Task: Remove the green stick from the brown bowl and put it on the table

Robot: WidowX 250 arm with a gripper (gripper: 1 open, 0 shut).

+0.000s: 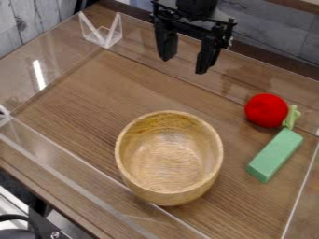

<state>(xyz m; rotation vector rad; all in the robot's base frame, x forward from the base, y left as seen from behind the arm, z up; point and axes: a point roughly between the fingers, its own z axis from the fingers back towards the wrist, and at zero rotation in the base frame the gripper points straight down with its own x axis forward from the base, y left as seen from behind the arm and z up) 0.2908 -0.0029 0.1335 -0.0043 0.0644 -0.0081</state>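
The green stick [275, 156] lies flat on the table [100, 103] at the right, outside the brown bowl [170, 156] and close to the right acrylic wall. Nothing shows inside the bowl, which stands at the front centre. My gripper [186, 54] hangs high at the back, pointing down, open, with nothing between its black fingers. It is well apart from both the bowl and the stick.
A red ball [266, 109] with a small yellow-green piece [292, 119] sits just behind the stick. Low clear acrylic walls [75, 177] edge the tabletop. A clear bracket [100, 31] stands at the back left corner.
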